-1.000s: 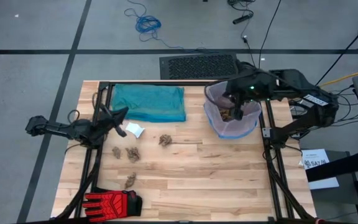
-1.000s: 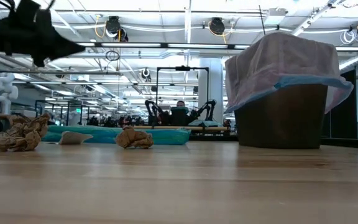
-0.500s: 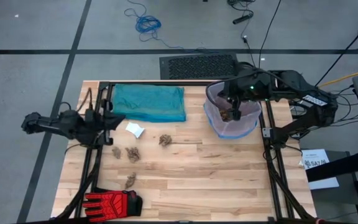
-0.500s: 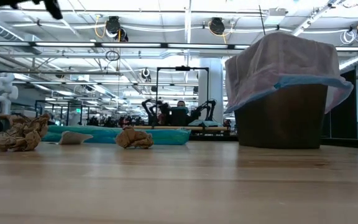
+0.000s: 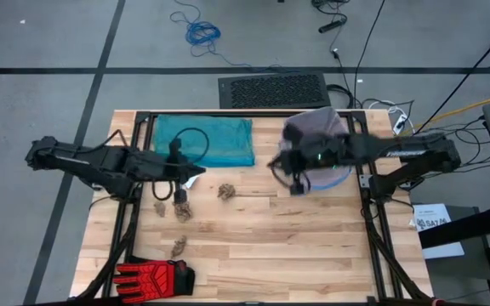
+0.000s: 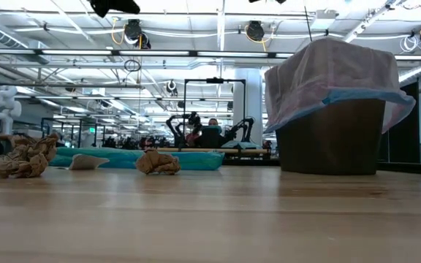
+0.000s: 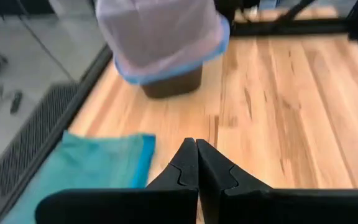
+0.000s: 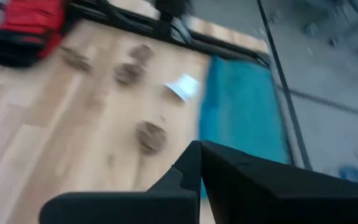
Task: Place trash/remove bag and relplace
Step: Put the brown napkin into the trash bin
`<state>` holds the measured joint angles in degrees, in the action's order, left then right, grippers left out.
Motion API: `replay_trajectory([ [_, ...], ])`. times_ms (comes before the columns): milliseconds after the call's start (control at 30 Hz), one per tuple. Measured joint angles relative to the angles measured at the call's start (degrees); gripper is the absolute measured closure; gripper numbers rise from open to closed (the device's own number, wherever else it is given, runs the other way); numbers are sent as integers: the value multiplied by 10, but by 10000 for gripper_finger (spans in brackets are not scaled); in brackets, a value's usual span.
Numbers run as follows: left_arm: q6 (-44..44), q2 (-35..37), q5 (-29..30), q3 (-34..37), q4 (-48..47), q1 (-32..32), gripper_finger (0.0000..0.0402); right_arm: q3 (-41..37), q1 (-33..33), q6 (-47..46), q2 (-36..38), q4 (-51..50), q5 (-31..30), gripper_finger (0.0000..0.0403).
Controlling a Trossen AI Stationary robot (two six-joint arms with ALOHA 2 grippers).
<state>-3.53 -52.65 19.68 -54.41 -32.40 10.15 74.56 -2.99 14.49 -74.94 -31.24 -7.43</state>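
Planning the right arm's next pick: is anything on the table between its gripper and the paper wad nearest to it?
Nothing visible. The right gripper, jaws shut and empty, hangs beside the lined bin. Only bare wood lies between it and the nearest wad. The teal bag lies off to the side.

A pale wood-plank counter (image 5: 253, 238) is being framed by black metal rails (image 5: 228, 113) along its far edge and sides. Grey floor (image 5: 41, 110) is being crossed by dark tape lines (image 5: 100, 70). A black ribbed mat (image 5: 272, 90) is lying just beyond the counter, and a coiled blue cable (image 5: 201, 32) is lying farther out. Black cables (image 5: 364, 42) are being trailed across the floor toward the right. In the low view, a large hall is being lit by long ceiling strip lights (image 6: 196, 51); round fixtures (image 6: 255, 31) are hanging overhead. A white column (image 6: 248, 102) is standing behind distant workstations, where a seated person (image 6: 210, 131) is being glimpsed.
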Motion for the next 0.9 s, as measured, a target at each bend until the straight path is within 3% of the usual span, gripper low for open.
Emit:
replay_trajectory([
  [133,-33,-37,0,-19,-49,4,401,-131,-56,-13,14,188,-16,403],
  [333,-76,-79,0,-19,-93,12,401,-308,-140,-48,16,418,-158,403],
  [500,-78,-128,-19,-19,-75,11,401,-404,-204,-101,17,553,-213,403],
  [667,-51,-208,-30,-19,-49,11,387,-435,-288,-124,17,591,-305,403],
  [767,-51,-262,-30,-19,-43,6,357,-435,-327,-123,17,590,-359,403],
  [900,-51,-324,-25,-18,-35,-1,306,-435,-353,-123,17,590,-385,403],
])
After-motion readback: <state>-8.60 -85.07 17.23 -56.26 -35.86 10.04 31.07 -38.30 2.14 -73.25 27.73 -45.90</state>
